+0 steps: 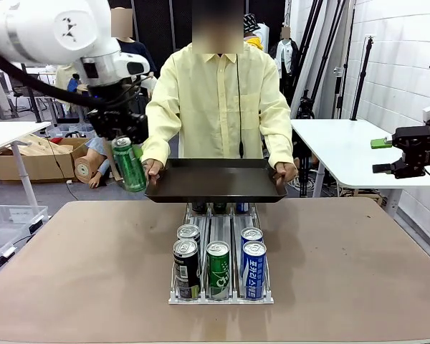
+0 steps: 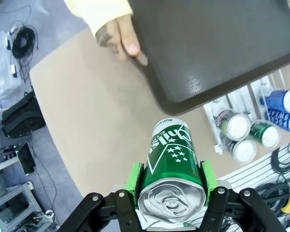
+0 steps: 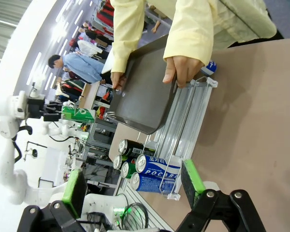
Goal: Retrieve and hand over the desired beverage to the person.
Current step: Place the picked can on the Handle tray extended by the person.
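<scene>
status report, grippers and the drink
Left gripper shut on green can, aloft beside person's tray. Right gripper open, off to the side. Nothing between can and tray.

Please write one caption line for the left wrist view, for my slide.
The left gripper, jaws shut on a green can, near the dark tray held by a person's hand.

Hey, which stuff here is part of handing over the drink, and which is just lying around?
Job: left gripper, shut on the green can; the person; the black tray they hold; the can rack.
Lying about: cardboard boxes; clear plastic bin; white side table.
</scene>
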`<control>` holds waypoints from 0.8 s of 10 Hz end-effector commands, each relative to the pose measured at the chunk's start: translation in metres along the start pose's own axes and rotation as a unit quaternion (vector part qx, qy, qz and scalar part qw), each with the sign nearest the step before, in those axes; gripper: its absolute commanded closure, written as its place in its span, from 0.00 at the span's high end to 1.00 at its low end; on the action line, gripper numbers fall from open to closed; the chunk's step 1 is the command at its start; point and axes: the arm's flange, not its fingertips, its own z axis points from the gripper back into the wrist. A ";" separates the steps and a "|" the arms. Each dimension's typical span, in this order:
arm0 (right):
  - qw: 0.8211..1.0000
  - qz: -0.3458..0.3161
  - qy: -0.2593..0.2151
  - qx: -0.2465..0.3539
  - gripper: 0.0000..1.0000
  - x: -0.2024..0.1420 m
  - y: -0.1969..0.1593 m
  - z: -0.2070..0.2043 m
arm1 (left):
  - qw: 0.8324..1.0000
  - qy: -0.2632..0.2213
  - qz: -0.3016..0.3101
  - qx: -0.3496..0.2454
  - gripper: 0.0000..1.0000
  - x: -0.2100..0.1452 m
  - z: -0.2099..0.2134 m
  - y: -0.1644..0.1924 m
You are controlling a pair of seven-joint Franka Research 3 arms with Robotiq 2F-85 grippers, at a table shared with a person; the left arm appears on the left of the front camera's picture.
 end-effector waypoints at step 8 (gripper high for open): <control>1.000 -0.001 0.001 0.005 1.00 0.001 0.001 0.000 | 0.998 0.035 -0.059 -0.014 0.00 0.124 -0.011 -0.060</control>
